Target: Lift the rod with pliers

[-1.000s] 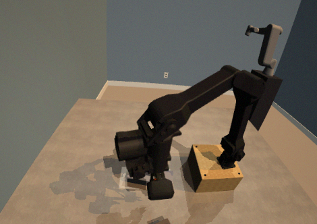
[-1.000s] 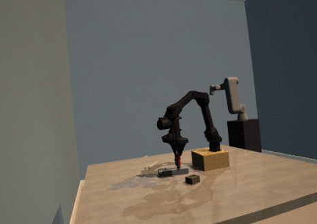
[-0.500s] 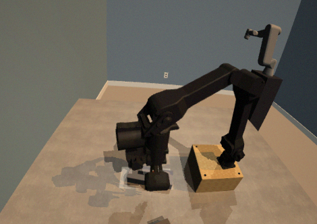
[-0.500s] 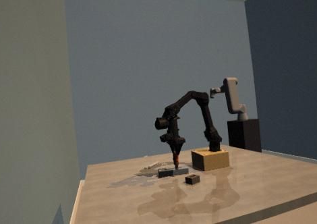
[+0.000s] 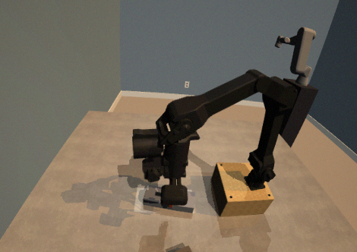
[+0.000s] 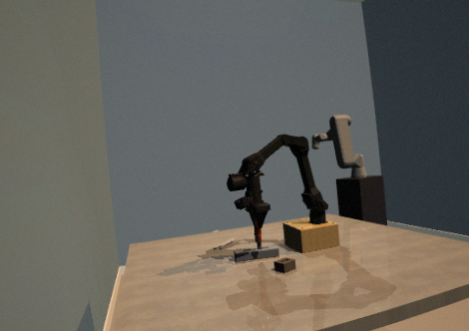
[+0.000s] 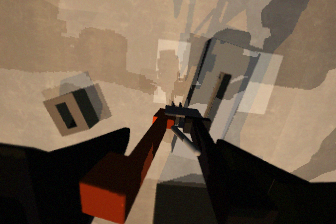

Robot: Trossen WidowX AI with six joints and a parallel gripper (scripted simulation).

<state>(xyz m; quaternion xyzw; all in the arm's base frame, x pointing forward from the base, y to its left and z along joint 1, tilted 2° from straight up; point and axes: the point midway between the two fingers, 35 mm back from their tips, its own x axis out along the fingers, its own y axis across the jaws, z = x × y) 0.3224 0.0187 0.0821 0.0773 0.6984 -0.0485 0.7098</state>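
Jaws (image 5: 174, 194) (image 6: 258, 223) (image 7: 174, 136) pinching red/blk pliers (image 5: 171, 206) (image 6: 256, 237) (image 7: 147, 145), tip down nr channel block (image 5: 184, 209) (image 6: 256, 255) (image 7: 242, 67); holster (image 5: 180, 249) (image 6: 284, 265) (image 7: 87, 107) sits apart on tabletop (image 5: 102, 152) (image 6: 185, 299) (image 7: 20, 90).

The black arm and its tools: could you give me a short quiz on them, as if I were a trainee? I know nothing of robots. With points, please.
1. Pick one. What is the pincer (image 5: 174, 195) (image 6: 258, 226) (image 7: 173, 139) holding?
A) the wooden block
B) the pliers (image 5: 171, 206) (image 6: 258, 235) (image 7: 145, 151)
C) a power outlet

2. Yes or no: are the pliers sitting in the small slotted holster (image 6: 284, 265) (image 7: 53, 112)?

3. Fill in the blank: in the wrist view, one handle of the pliers is dark and the other is ____.

Key: 1 B; 2 no; 3 orange-red
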